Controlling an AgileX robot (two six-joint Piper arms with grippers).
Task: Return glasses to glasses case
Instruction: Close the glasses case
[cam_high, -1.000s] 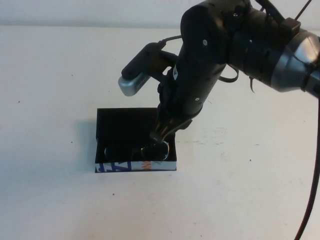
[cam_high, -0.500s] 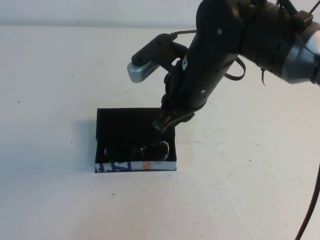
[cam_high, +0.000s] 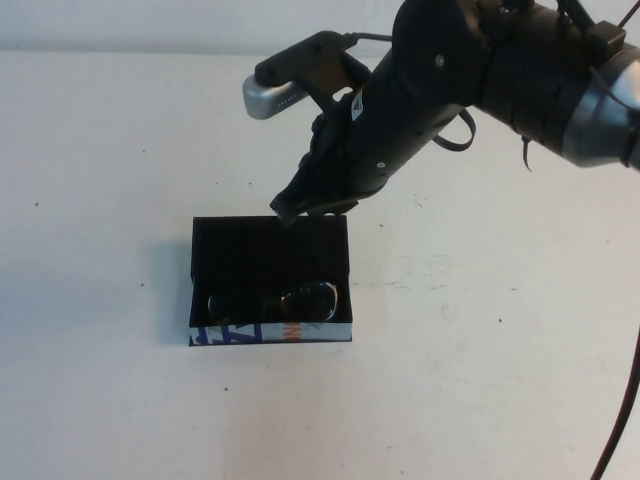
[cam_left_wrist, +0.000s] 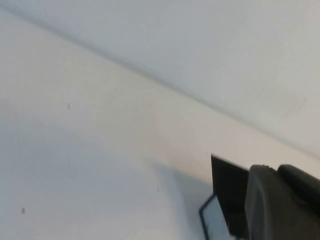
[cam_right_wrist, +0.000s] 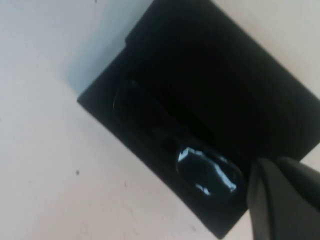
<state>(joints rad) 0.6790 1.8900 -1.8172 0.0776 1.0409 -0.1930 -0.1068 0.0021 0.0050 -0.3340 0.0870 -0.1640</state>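
The glasses case (cam_high: 262, 250) is a flat black box lying open on the white table, its white edge with blue and orange print (cam_high: 270, 331) facing me. The dark glasses (cam_high: 278, 301) lie inside along that near edge. In the right wrist view they lie folded in the case (cam_right_wrist: 220, 75), with one lens (cam_right_wrist: 206, 172) shining. My right gripper (cam_high: 290, 208) hangs shut and empty above the case's far edge; it also shows in the right wrist view (cam_right_wrist: 275, 166). My left gripper (cam_left_wrist: 272, 170) is out of the high view, shut, with a black corner of the case (cam_left_wrist: 227, 192) behind it.
The right arm's bulky body (cam_high: 440, 80) and its wrist camera (cam_high: 268, 97) hang over the table behind the case. A black cable (cam_high: 625, 400) runs down the right edge. The white table (cam_high: 110, 170) meets a wall at the back.
My right gripper has risen from the glasses at the case's near right corner and swung back and left to above the far edge. The glasses stay in the case.
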